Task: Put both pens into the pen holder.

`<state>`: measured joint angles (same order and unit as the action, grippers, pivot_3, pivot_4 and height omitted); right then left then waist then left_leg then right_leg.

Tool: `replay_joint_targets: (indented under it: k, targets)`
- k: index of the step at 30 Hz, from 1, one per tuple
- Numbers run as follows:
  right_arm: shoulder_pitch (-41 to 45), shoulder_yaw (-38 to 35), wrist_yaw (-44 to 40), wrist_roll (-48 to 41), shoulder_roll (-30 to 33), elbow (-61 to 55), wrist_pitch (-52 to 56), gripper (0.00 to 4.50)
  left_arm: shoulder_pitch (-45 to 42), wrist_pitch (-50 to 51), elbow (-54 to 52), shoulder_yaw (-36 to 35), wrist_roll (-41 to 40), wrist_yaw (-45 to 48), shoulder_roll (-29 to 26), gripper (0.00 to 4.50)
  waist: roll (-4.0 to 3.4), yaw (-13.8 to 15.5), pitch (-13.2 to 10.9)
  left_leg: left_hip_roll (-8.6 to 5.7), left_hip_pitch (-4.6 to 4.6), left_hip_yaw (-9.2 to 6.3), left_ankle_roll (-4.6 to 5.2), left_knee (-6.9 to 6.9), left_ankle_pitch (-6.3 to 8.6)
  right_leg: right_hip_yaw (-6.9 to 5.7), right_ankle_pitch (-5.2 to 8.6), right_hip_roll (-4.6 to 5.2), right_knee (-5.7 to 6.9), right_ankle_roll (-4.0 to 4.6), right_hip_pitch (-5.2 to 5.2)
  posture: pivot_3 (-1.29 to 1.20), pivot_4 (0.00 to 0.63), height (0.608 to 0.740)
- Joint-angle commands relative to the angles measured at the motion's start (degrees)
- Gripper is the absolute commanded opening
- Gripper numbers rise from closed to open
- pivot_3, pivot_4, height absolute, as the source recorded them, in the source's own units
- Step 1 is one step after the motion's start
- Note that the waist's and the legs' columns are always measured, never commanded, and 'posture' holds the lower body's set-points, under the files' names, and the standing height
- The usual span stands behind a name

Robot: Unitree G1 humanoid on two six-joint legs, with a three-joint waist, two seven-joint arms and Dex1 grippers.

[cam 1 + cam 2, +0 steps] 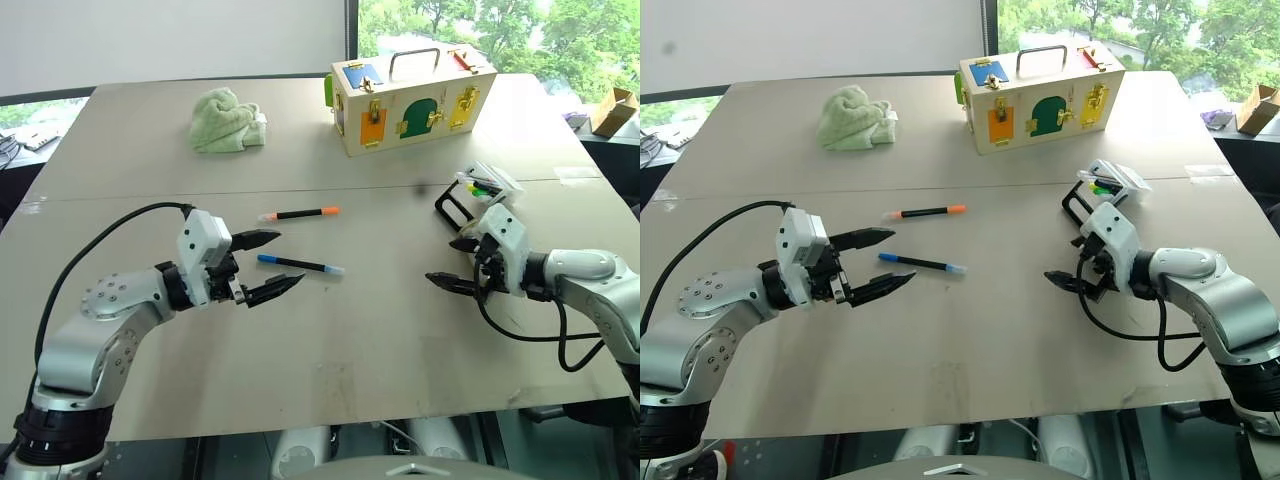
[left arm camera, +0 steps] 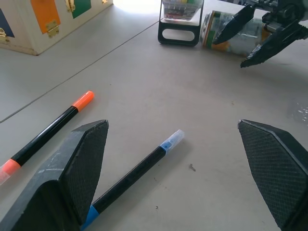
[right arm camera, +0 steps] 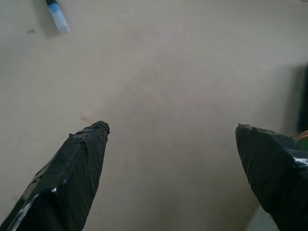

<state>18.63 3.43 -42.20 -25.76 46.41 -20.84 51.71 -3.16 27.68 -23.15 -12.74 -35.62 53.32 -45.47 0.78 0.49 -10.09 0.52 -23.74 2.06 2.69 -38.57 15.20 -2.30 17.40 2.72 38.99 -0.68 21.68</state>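
Clearly nothing is picked up yet: from the head views, both pens lie flat on the table (image 1: 330,380), the orange-capped pen (image 1: 300,213) just beyond the blue-ended pen (image 1: 300,265), the two roughly parallel. The left gripper (image 1: 268,265) hangs with its fingers spread wide and empty, tips flanking the blue pen's near end, which looks like a line-up for a grasp. Off to the right, the pen holder (image 1: 478,190) stands near the table's edge, with the right gripper (image 1: 452,263) just in front of it, likewise gaping and holding nothing. The left wrist view has the blue-ended pen between its fingers. The right wrist view looks down on bare tabletop between parted fingers.
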Motion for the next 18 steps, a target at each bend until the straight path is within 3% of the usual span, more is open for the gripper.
replay_joint_targets:
  k: [1, 8, 18]
  targets:
    - [0.0, -2.1, -0.7, 0.5, 1.2, 0.7, -1.0, 4.49, 0.1, -0.8, -1.8, -1.7, -0.4, 0.0, -0.4, 4.50, 0.00, 0.1, 0.0, 0.00, 0.00, 0.00, 0.00, 0.00, 0.00, 0.00, 0.00, -0.01, 0.01, 0.00, 0.00, 0.00, 0.150, 0.740]
    - [-0.5, -4.4, -3.6, -5.7, -1.2, -3.3, -0.7, 4.49, 0.2, -1.0, -1.9, -1.4, -0.3, -0.1, 0.1, 4.50, 0.00, 0.1, 0.0, 0.01, 0.00, -0.01, 0.00, 0.00, 0.00, 0.01, 0.00, -0.03, 0.02, 0.00, 0.01, 0.00, 0.150, 0.740]
    - [-1.4, -4.6, -3.3, -5.5, -1.4, -2.2, -1.9, 4.49, 0.8, -1.7, -1.6, -1.6, 0.0, 0.2, 0.1, 4.50, 0.00, 0.2, 0.0, 0.01, 0.00, -0.02, 0.00, 0.00, 0.00, 0.00, 0.00, -0.03, 0.02, 0.00, 0.00, 0.00, 0.150, 0.740]
